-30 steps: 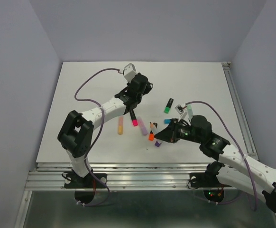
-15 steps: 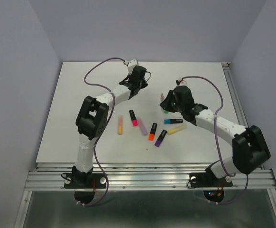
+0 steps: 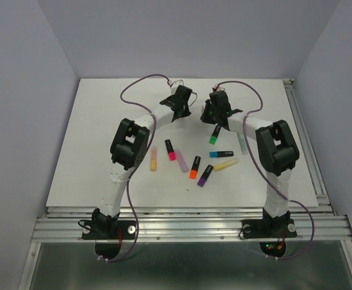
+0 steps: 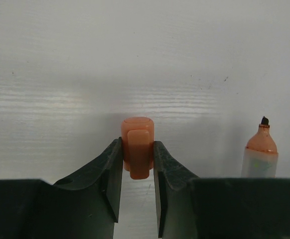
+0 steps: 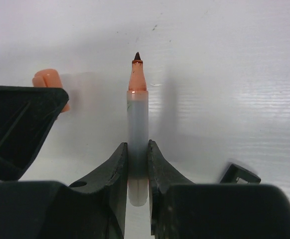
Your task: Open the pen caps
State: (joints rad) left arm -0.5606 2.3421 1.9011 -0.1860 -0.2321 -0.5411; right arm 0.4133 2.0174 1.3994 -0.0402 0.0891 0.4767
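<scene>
My left gripper (image 4: pixel 137 149) is shut on a small peach-orange pen cap (image 4: pixel 137 142), held upright just above the white table. To its right stands the uncapped pen (image 4: pixel 260 154), a pale barrel with an orange neck and a dark tip. My right gripper (image 5: pixel 137 149) is shut on that pen (image 5: pixel 137 119), tip pointing away. The cap (image 5: pixel 49 79) shows to the pen's left, clear of the tip. In the top view both grippers, left (image 3: pixel 187 104) and right (image 3: pixel 211 109), meet at the far middle of the table.
Several capped pens lie nearer the bases: peach (image 3: pixel 153 159), pink-ended (image 3: pixel 171 150), lilac (image 3: pixel 182 163), orange-ended (image 3: pixel 195 167), purple-ended (image 3: pixel 205 175), yellow (image 3: pixel 226 164), blue-ended (image 3: pixel 221 154), mint (image 3: pixel 242 144), green-ended (image 3: pixel 215 134). A rail (image 3: pixel 306 142) runs along the table's right edge.
Both arms have stretched toward the far middle of the table. The right gripper travelled from beside the purple-ended pen up to the left gripper. Both stayed shut.
</scene>
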